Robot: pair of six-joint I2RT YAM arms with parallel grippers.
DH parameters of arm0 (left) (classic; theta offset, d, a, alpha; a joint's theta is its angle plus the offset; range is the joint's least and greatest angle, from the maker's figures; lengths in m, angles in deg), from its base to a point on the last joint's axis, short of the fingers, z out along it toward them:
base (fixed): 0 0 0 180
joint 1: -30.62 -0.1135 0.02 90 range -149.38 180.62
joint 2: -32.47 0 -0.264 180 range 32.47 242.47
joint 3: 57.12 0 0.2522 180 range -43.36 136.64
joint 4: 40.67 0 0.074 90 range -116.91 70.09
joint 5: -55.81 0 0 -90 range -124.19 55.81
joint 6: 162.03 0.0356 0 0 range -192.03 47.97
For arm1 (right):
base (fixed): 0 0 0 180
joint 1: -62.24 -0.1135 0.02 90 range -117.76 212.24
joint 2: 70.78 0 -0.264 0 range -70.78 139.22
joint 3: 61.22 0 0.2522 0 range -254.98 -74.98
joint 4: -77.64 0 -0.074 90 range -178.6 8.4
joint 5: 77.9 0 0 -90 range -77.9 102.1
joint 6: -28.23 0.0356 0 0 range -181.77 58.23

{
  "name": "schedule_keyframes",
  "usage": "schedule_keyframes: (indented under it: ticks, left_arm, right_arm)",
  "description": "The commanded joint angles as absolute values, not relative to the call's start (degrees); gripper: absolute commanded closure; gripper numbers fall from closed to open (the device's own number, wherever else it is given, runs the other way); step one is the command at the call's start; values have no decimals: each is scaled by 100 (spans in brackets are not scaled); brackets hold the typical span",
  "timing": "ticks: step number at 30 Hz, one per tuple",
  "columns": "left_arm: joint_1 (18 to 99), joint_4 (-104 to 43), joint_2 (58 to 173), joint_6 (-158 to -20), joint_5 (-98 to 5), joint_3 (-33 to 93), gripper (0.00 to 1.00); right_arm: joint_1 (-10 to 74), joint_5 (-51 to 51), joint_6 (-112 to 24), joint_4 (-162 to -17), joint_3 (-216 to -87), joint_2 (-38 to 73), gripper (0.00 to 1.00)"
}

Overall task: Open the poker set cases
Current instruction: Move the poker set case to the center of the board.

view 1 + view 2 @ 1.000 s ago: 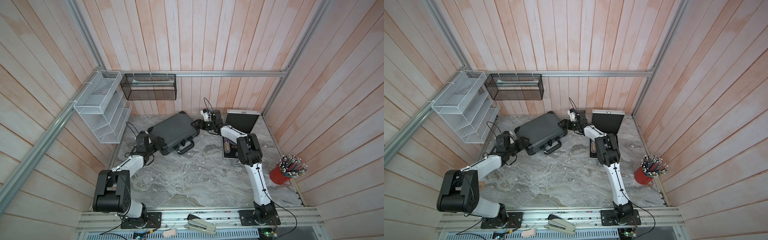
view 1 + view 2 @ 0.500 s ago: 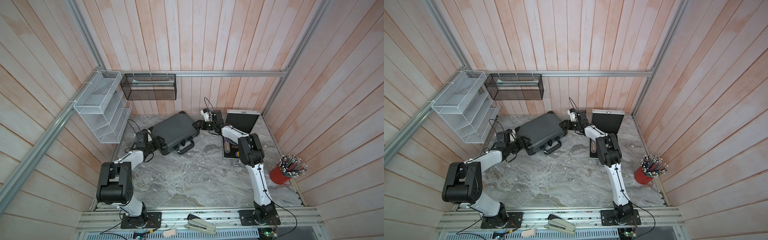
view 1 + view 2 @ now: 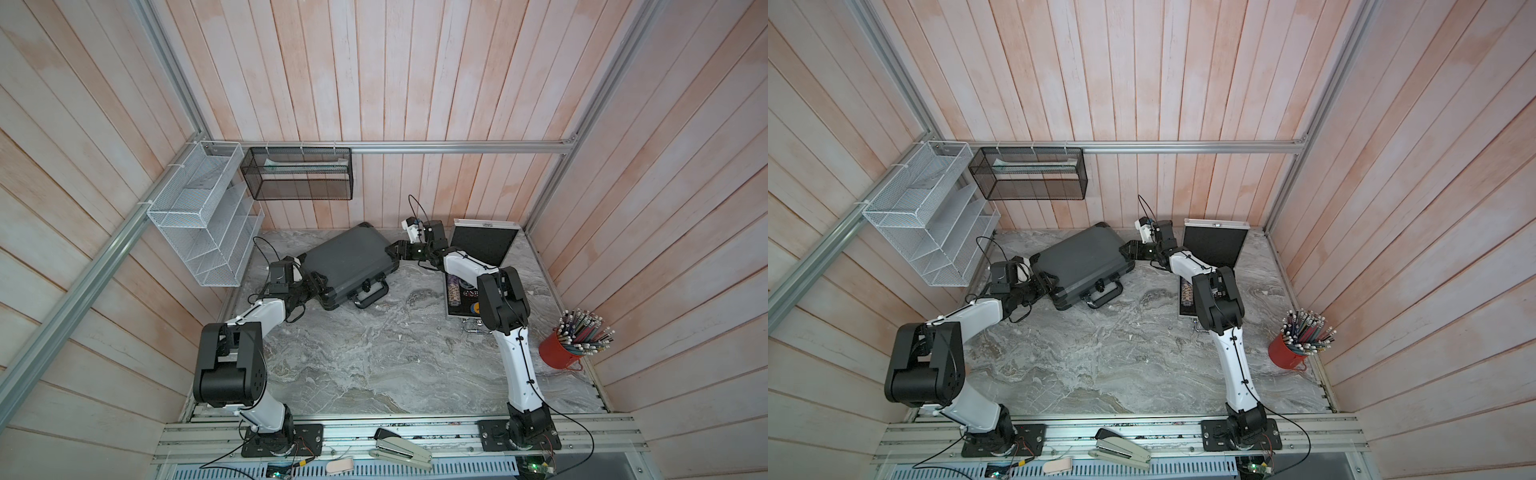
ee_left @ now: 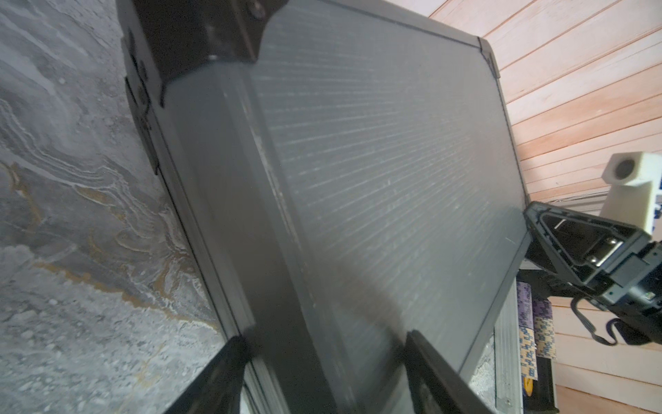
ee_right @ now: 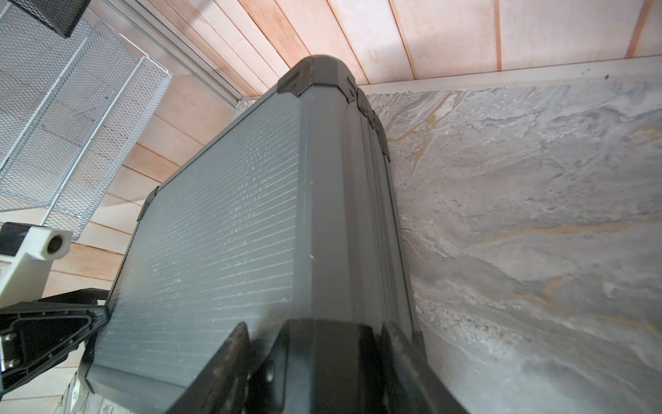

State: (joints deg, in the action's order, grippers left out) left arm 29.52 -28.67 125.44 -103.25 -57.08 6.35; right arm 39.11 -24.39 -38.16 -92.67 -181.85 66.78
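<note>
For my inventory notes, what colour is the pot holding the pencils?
The pot is red; it shows best in a top view.

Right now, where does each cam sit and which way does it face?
Both top views: overhead at the front, looking down on marble table, both arms, dark grey case.
Left wrist: on left arm, looks along the case to the right gripper; own fingers straddle its edge.
Right wrist: on right arm, looks the opposite way along it to the left gripper; own fingers show.
Shared: both wrist views see the ribbed lid.

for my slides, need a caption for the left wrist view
Left fingers grip the closed dark grey case by its end, marble table beneath.
</note>
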Motion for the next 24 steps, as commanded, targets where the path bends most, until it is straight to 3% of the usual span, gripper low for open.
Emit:
schedule_keyframes:
  ticks: [1,11,24]
  left_arm:
    - [3202,-3069,12767,-10085,-6330,717,31]
    - [3387,-3141,12719,-10149,-6601,606,34]
    - [3420,-3164,12661,-10033,-6906,522,34]
  right_arm:
    - [3428,-2942,-3925,-8530,-18140,6769,46]
    - [3230,-3038,-4079,-8365,-17718,6526,56]
    - [3032,-3183,-3802,-8992,-16189,5799,57]
